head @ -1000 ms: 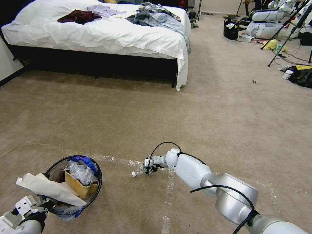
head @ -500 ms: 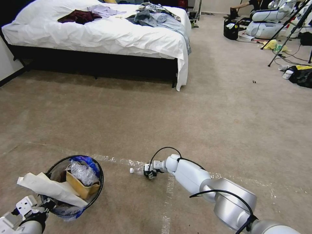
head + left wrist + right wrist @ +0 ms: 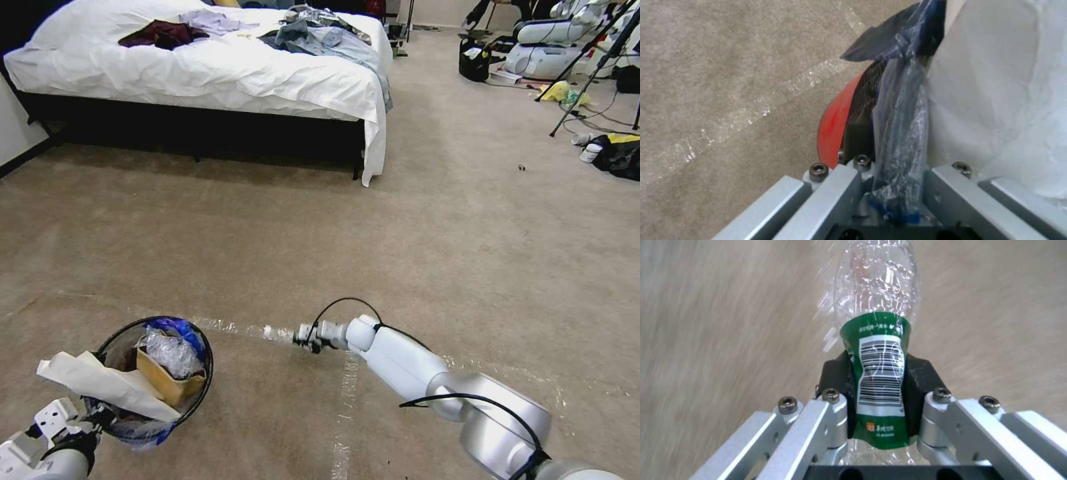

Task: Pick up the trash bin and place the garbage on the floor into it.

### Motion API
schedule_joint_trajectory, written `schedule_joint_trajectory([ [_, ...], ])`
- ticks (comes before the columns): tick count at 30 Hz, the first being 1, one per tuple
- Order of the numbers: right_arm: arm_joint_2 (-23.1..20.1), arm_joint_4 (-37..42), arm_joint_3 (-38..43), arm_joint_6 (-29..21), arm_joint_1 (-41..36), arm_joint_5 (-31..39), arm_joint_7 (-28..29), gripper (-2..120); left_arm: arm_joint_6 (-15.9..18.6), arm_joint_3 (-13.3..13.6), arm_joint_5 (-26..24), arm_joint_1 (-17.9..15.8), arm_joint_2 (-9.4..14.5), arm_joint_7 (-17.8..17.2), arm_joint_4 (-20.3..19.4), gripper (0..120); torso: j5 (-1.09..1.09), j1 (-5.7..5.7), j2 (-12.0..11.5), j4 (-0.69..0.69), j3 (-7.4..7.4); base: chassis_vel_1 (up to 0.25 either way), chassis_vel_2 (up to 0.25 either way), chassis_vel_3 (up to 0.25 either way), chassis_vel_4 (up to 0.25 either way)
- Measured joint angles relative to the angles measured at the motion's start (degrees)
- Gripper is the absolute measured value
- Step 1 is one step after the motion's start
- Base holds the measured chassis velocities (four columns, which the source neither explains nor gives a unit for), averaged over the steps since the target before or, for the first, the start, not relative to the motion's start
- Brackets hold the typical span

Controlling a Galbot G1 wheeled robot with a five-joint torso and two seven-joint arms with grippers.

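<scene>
Over the beige carpet floor (image 3: 467, 253), my right tool (image 3: 880, 396), pinching the clear green-labelled plastic bottle (image 3: 280, 333), has lifted it; my left tool (image 3: 889, 186) clamps the nearby red, black-rimmed trash bin's (image 3: 200, 393) rim.

My right gripper (image 3: 308, 339) holds the clear plastic bottle (image 3: 280, 333) above the beige carpet floor (image 3: 267, 247); my left gripper (image 3: 93, 419) grips the black-rimmed trash bin (image 3: 203, 347).

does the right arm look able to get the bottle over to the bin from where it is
Probably yes. The right gripper is shut on the bottle, and bare floor lies between it and the trash bin, which the left gripper holds with its mouth open.
</scene>
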Motion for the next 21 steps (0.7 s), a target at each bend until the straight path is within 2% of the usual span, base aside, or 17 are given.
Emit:
schedule_joint_trajectory([
  [2,-3.0,9.0,2.2,-3.6,-1.0,5.2,2.2,18,0.3,0.5,0.0,-0.8,0.3,-0.2,0.4,0,-0.01,0.00,0.0,0.00,0.00,0.000,0.000,0.000,0.000],
  [4,-3.9,12.1,2.7,-4.6,-1.4,6.9,3.0,18,0.4,0.6,0.0,-1.1,0.3,-0.2,0.6,0,0.00,0.00,0.0,0.00,0.00,0.000,0.000,0.000,0.000],
  [5,-6.2,18.5,3.8,-7.0,-2.2,10.5,4.6,18,0.6,1.0,0.0,-1.7,0.5,-0.4,0.8,0,0.00,0.00,0.0,0.01,0.00,0.000,0.000,0.000,0.000],
  [6,-6.2,18.5,3.8,-7.0,-2.2,10.5,4.6,18,0.6,1.0,0.0,-1.7,0.5,-0.4,0.8,0,0.00,0.00,0.0,0.01,0.00,0.000,0.000,0.000,0.000],
  [8,-9.6,27.7,5.8,-8.5,-3.4,14.9,6.9,18,0.9,1.6,0.0,-2.4,0.7,-0.6,1.2,0,0.01,0.00,0.0,0.00,0.00,0.000,0.000,0.000,0.000],
  [10,-10.3,29.4,6.2,-8.8,-3.6,15.5,7.3,18,0.9,1.8,0.0,-2.5,0.8,-0.6,1.3,0,0.01,0.00,0.0,0.00,0.00,0.000,0.000,0.000,0.000],
  [11,-12.6,33.7,7.1,-9.8,-3.8,17.7,8.4,18,1.1,2.1,0.0,-2.8,0.9,-0.6,1.4,0,0.01,0.00,0.0,0.01,0.00,0.000,0.000,0.000,0.000],
  [12,-12.6,33.7,7.1,-9.8,-3.8,17.7,8.4,18,1.1,2.1,0.0,-2.8,0.9,-0.6,1.4,0,0.01,0.00,0.0,0.01,0.00,0.000,0.000,0.000,0.000],
  [15,-17.6,41.1,8.4,-11.9,-3.9,22.5,10.4,18,1.3,2.4,-0.1,-3.3,1.3,-0.7,1.4,0,0.00,0.00,0.0,-0.01,0.00,0.000,0.000,0.000,0.000],
  [16,-17.6,41.1,8.4,-11.9,-3.9,22.5,10.4,18,1.3,2.4,-0.1,-3.3,1.3,-0.7,1.4,0,0.00,0.00,0.0,-0.01,0.00,0.000,0.000,0.000,0.000],
  [18,-22.1,48.9,8.9,-14.9,-3.9,27.0,12.5,18,1.6,2.7,-0.5,-3.7,1.7,-0.8,1.4,0,0.00,0.00,0.0,-0.03,0.00,0.000,0.000,0.000,0.000],
  [19,-22.1,48.9,8.9,-14.9,-3.9,27.0,12.5,18,1.6,2.7,-0.5,-3.7,1.7,-0.8,1.4,0,0.00,0.00,0.0,-0.03,0.00,0.000,0.000,0.000,0.000],
  [21,-24.6,55.9,8.8,-18.8,-3.5,30.9,15.7,18,1.7,2.7,-0.8,-4.0,2.1,-0.8,1.6,0,0.00,0.00,0.0,-0.02,0.00,0.000,0.000,0.000,0.000],
])
